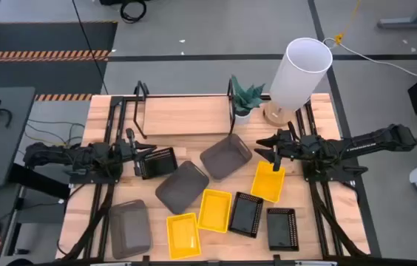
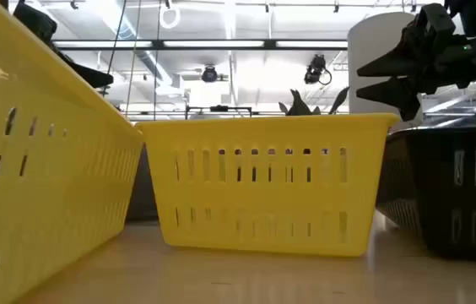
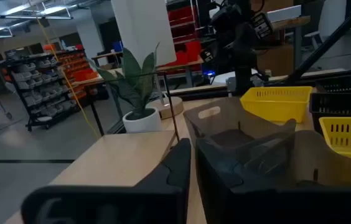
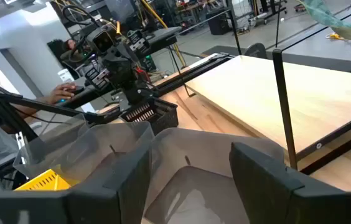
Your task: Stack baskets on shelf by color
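**Left claw above a black basket, right claw spread near a grey one**

From overhead I see my left gripper (image 1: 140, 159) at the left side of the table, shut and empty above a black mesh basket (image 1: 160, 162) just in front of the shelf (image 1: 186, 116). The shelf plank is bare light wood between its black wire end frames.

My right gripper (image 1: 268, 150) sits right of centre with its fingers spread, gripping nothing. Through its wrist camera the fingers point towards the grey basket (image 4: 188, 180) that lies against the shelf's front edge by the small potted plant (image 1: 245, 98).

The rest lie loose on the table in front of the shelf: a second grey basket (image 1: 182, 185) near the middle, a third grey one (image 1: 129, 228) at front left, three yellow baskets (image 1: 214, 210), and two more black ones (image 1: 282, 228) at front right. A tall white cylinder (image 1: 299, 70) stands behind the right arm.
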